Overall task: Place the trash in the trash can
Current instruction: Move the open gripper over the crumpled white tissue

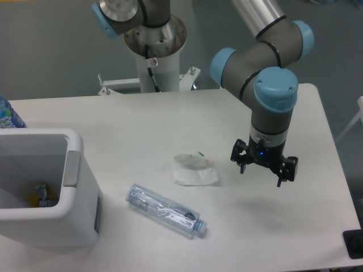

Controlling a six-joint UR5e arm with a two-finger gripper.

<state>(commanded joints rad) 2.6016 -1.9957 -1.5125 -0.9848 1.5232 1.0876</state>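
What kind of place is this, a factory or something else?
Probably a robotics lab or test room, not a factory: a single robot arm is bolted by a plain white table, with a crushed bottle, crumpled paper and a trash can set out.

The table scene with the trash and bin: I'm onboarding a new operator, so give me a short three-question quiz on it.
1. True or false: the crushed clear plastic bottle with a pale blue cap lies inside the white boxy plastic trash can.
2. Which lies nearer the tool: A) the crumpled white paper-like sheet, B) the bottle, C) the trash can?
3. Fill in: the tool holds ______.

Key: 1 false, the bottle lies on the white table beside the trash can. 2 A. 3 nothing; it hangs open over bare table, right of the sheet.
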